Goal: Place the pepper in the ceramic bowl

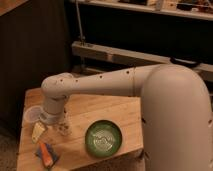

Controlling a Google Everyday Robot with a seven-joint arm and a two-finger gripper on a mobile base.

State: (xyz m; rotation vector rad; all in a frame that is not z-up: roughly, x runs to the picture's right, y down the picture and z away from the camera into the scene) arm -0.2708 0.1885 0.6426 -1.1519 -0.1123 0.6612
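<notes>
The pepper (45, 154) is a small orange-red piece lying on a blue-grey cloth (51, 157) at the front left corner of the wooden table (115, 107). The ceramic bowl (103, 138) is green and glossy with a pale centre, and stands empty near the table's front edge, right of the pepper. My gripper (49, 120) hangs from the white arm over the table's left side, above and behind the pepper and apart from it. It is well left of the bowl.
A translucent white cup (32, 114) stands at the left edge, just left of the gripper. A small speckled object (64, 129) lies under the wrist. The big white arm (170, 110) covers the right side. Dark shelving stands behind.
</notes>
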